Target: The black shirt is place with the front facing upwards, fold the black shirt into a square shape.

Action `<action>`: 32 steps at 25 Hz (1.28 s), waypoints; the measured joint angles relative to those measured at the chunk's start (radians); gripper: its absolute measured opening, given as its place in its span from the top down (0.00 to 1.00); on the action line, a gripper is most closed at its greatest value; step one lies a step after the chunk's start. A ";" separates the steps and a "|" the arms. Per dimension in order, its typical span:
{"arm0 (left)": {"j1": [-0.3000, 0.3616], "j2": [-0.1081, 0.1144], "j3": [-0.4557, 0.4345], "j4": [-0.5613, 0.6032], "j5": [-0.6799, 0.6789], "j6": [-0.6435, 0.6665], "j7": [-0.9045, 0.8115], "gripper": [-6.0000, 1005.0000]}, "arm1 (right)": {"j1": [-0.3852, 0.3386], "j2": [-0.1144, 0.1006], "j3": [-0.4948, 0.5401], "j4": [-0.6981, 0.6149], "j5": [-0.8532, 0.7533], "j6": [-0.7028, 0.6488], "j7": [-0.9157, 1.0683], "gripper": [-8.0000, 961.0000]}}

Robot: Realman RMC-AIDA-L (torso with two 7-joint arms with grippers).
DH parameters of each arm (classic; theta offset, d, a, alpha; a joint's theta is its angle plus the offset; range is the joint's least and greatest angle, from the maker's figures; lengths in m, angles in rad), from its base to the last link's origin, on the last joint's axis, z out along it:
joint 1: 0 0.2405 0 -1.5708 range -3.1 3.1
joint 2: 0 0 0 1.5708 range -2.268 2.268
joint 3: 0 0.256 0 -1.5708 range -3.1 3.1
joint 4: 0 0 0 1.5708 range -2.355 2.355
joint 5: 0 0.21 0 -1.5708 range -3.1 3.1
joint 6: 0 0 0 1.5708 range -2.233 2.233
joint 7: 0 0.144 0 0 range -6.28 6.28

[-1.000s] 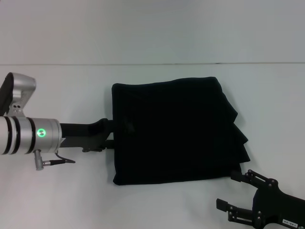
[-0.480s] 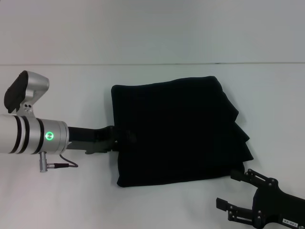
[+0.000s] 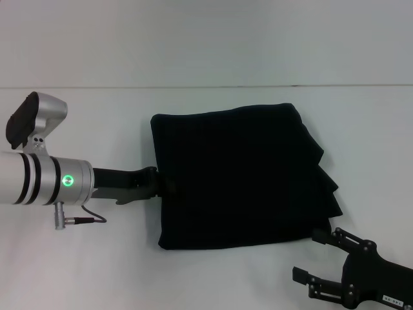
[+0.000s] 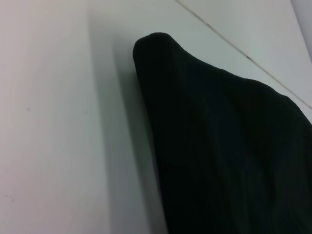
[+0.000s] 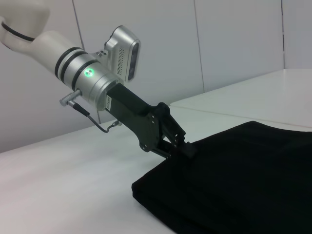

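Two black fingers of the left gripper [image 5: 187, 148] are closing at the near-left edge of the large black soft-cloth shirt [image 3: 239, 174]; the right wrist view shows them still partly open at that edge, low against the white table [image 3: 206, 45], where the head view gives only a dark tip [image 3: 155, 183] merging into cloth. From the left wrist view no fingers show, just the shirt's rounded folded corner [image 4: 156, 44] rising off the table. Outward, the shirt lies folded into a rough square at mid-table, stepped layers along its right side. Near its front-right corner hovers the right gripper [image 3: 326, 258], fingers spread apart, holding nothing, just beside the cloth.
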 joint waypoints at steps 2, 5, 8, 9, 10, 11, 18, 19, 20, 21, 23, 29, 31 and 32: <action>0.000 0.000 0.000 0.000 0.001 -0.003 0.000 0.71 | 0.000 0.000 0.001 0.000 0.000 -0.001 0.000 0.05; 0.001 0.000 -0.004 0.000 0.000 -0.007 0.003 0.81 | 0.001 0.000 0.002 0.000 0.001 -0.001 0.000 0.05; 0.002 0.001 -0.008 0.000 -0.002 -0.013 0.011 0.88 | 0.001 0.000 0.005 0.000 0.001 -0.003 0.001 0.05; 0.002 0.003 -0.009 0.000 -0.002 -0.019 0.013 0.90 | 0.001 0.000 0.008 0.000 0.002 -0.004 0.001 0.05; 0.002 0.005 -0.010 0.000 -0.001 -0.026 0.013 0.91 | 0.002 0.000 0.012 0.000 0.002 -0.004 0.001 0.05; 0.002 0.007 -0.011 0.002 -0.001 -0.034 0.014 0.91 | 0.003 0.000 0.017 0.000 0.002 -0.006 0.001 0.05; -0.003 0.011 -0.022 0.027 0.000 -0.066 0.026 0.88 | 0.011 0.000 0.025 0.000 0.002 -0.012 0.002 0.05; -0.003 0.011 -0.021 0.027 -0.001 -0.066 0.027 0.87 | 0.012 0.000 0.025 0.000 0.002 -0.012 0.002 0.05; -0.003 0.010 -0.021 0.028 -0.004 -0.063 0.028 0.87 | 0.012 0.001 0.025 0.000 0.002 -0.012 0.002 0.05; -0.002 0.008 -0.021 0.029 -0.010 -0.060 0.030 0.86 | 0.013 0.001 0.025 0.000 0.002 -0.012 0.002 0.05; 0.007 0.004 -0.021 0.032 -0.038 -0.053 0.044 0.85 | 0.014 0.001 0.025 0.000 0.002 -0.012 0.002 0.05; 0.058 0.001 -0.089 0.043 -0.143 0.009 0.164 0.82 | 0.018 0.002 0.025 0.000 0.001 -0.012 0.002 0.05; 0.075 0.002 -0.114 0.054 -0.144 0.030 0.185 0.81 | 0.020 0.002 0.026 0.000 0.002 -0.012 0.002 0.05; 0.087 0.002 -0.120 0.064 -0.144 0.040 0.191 0.81 | 0.020 0.002 0.028 0.000 0.002 -0.012 0.002 0.05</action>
